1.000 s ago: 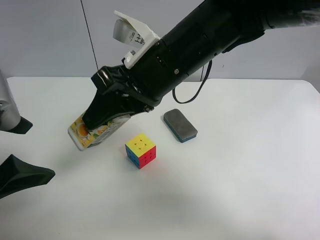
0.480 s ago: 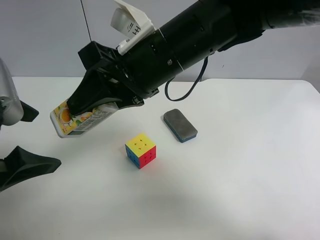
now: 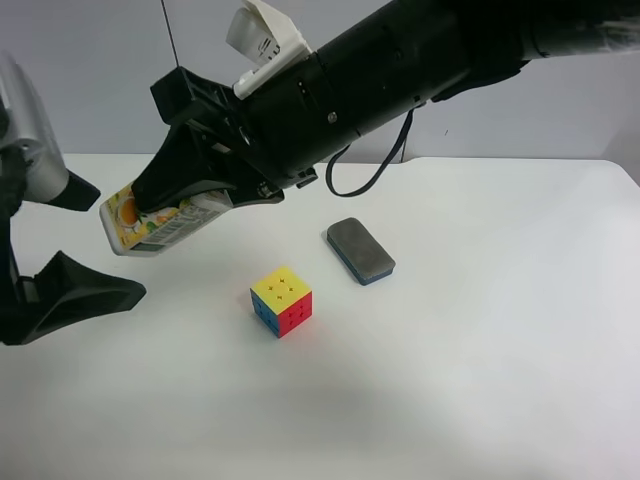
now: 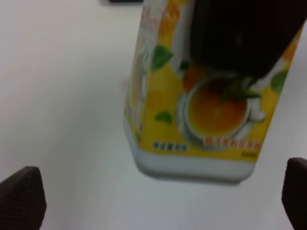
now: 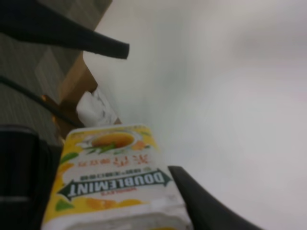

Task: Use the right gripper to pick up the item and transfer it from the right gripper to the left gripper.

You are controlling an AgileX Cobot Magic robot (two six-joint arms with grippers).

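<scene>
The white bench (image 3: 500, 380) lies under everything, and above it reaches my glossy black right arm (image 3: 400, 70), with a white block (image 3: 265, 35) on top of it and a black cable (image 3: 385, 175) looping below. My right jaws are clamped on the small white-and-yellow Doublemint box with orange fruit print and green lettering (image 3: 160, 220). One black finger (image 5: 206, 206) presses each side of it, and in the left wrist view a finger covers the box's upper part (image 4: 244, 38). The box hangs clear of the bench, tilted, with its flat end turned towards my other arm. It is closed, so I cannot see what is inside. At the exterior high view's left sits my left arm's rounded silver-grey housing (image 3: 30, 130), and my left jaws stand wide apart, with one black wedge finger (image 3: 80, 190) above and one below. From the left wrist view the box's end (image 4: 201, 120) lies between my two left fingertips (image 4: 21, 196), apart from both. On the bench, well apart from the box, rests a dark grey eraser block with a blue base (image 3: 360, 250). Near that stands a multicoloured puzzle cube (image 3: 281, 301), yellow on top.
</scene>
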